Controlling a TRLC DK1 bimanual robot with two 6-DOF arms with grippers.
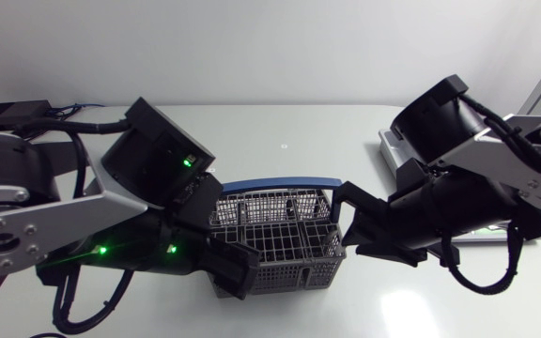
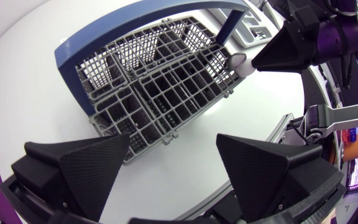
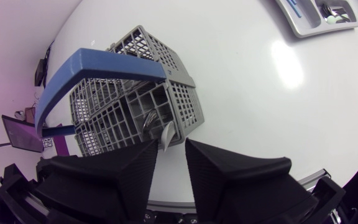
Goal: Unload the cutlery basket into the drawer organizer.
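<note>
The grey wire cutlery basket (image 1: 272, 242) with a blue handle (image 1: 280, 185) stands mid-table. My left gripper (image 1: 238, 269) hangs open at its near left corner, nothing between the fingers; in the left wrist view the basket (image 2: 160, 81) lies ahead of it. My right gripper (image 1: 347, 225) is at the basket's right side. In the right wrist view its fingers stand narrowly apart around a pale utensil end (image 3: 166, 134) sticking up from a corner compartment, with a slit showing on one side. The same utensil (image 2: 238, 62) shows at that gripper's tip (image 2: 260, 61). The grey drawer organizer (image 3: 316, 17) lies farther off.
The organizer (image 1: 390, 150) sits at the right, mostly hidden under my right arm, with small items in a compartment. A black box with cables (image 1: 12, 115) lies at the table's far left corner. Bare tabletop stretches behind the basket.
</note>
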